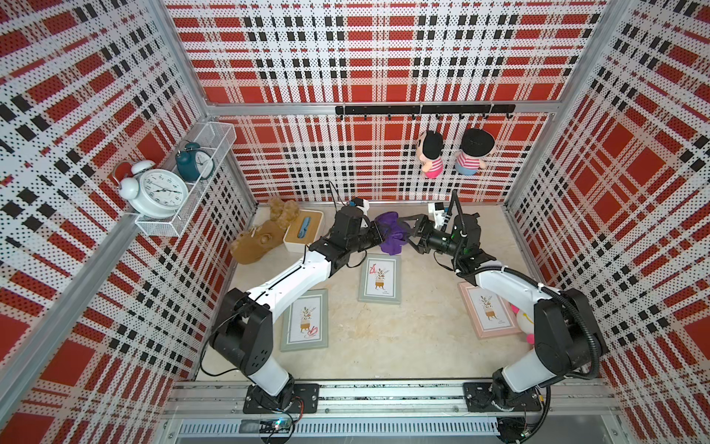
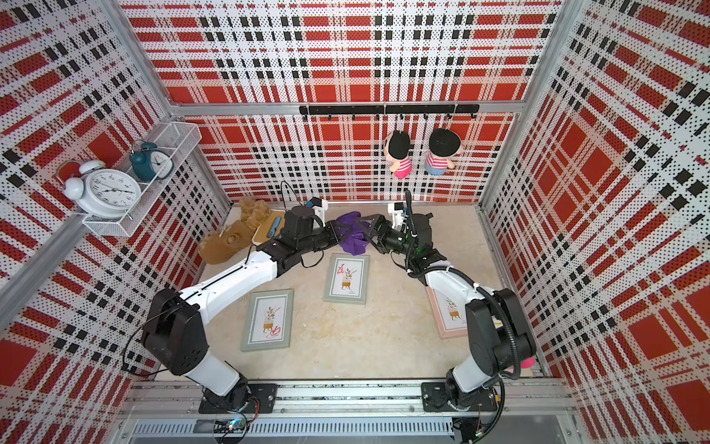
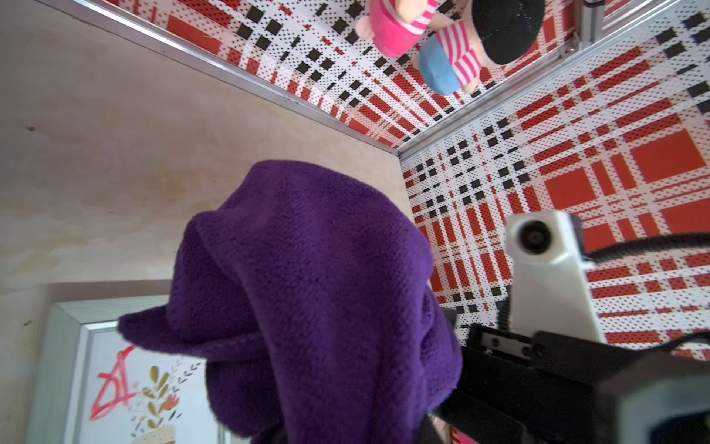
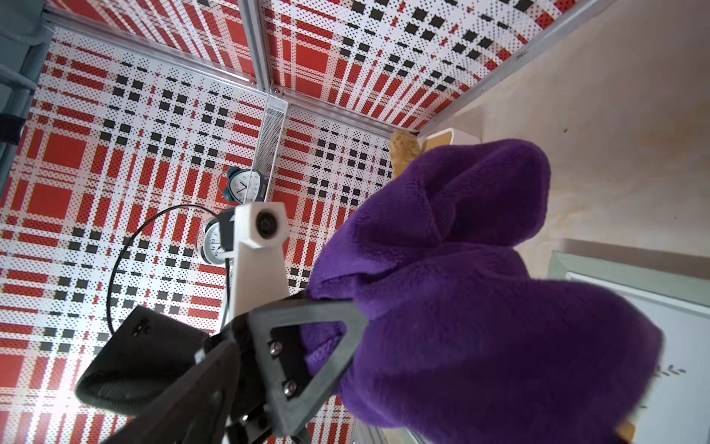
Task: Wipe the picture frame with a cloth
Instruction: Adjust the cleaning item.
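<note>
The left end effector point(image 1: 379, 235) is gripping the bunched purple cloth point(image 1: 391, 230), holding it clear of the desk point(image 1: 384, 346) in the upper middle of both top views — just above the middle picture frame point(image 1: 380, 280), the one bearing a red scribble. The right end effector point(image 1: 409, 234) is hovering with jaws spread wide — at the cloth's right edge

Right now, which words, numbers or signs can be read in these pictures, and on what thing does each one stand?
No text reads clearly.
White alarm clock: hour numerals on the dial, too small to quote.
Teal alarm clock: dial numerals, too small.
Middle picture frame: tiny caption under the plant, unreadable; the red scribble forms no clear letter.
</note>
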Robot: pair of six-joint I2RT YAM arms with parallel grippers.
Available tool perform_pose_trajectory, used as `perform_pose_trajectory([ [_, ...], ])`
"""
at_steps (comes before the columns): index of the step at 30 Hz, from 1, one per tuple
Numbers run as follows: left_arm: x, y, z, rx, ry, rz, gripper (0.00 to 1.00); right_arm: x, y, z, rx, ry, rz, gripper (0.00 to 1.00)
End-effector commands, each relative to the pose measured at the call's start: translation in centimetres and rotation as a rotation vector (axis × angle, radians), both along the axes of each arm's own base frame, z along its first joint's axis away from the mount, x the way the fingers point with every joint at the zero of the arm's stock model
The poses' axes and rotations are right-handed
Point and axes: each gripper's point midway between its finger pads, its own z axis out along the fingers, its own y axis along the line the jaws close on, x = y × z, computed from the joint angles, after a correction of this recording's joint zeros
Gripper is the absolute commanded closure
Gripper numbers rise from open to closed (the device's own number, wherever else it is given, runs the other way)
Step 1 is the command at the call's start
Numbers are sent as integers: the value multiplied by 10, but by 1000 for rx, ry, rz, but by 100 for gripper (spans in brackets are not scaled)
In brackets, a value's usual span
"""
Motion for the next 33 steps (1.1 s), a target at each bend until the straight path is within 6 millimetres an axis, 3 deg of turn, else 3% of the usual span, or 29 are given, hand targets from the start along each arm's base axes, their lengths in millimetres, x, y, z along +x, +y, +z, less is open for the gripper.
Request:
perform_pose_trajectory([
  [1, -7, -13, 45, -89, -136, -52, 100, 8, 9, 4, 83, 89, 10, 1],
  [7, -14, -32, 32, -11, -181, -114, 100, 17, 14, 5, 152, 126, 14, 4],
  [10, -20, -41, 22, 20, -164, -146, 100, 16, 19, 15, 188, 102, 51, 13],
  [13, -23, -41, 18, 33, -154, -151, 96, 12, 20, 17, 190, 93, 64, 29],
  [15, -23, -37, 17, 36, -146, -140, 90, 10, 17, 17, 186, 84, 55, 47],
  [17, -22, -32, 19, 29, -142, -128, 80, 10, 14, 17, 175, 66, 40, 67],
  [19, -22, -25, 19, 22, -130, -112, 62, 11, 10, 13, 138, 55, 18, 81],
  [22, -22, -5, 13, 30, -102, -67, 37, 15, -2, 3, 34, 42, -44, 87],
  [27, -23, 52, -21, 34, -37, 51, 14, 20, -41, -30, -261, 26, -204, 93],
  [28, -23, 67, -32, 36, -17, 84, 5, 20, -49, -37, -329, 24, -230, 94],
  [33, -23, 126, -98, 123, 99, 236, 1, 17, -82, -69, -594, 21, -320, 97],
])
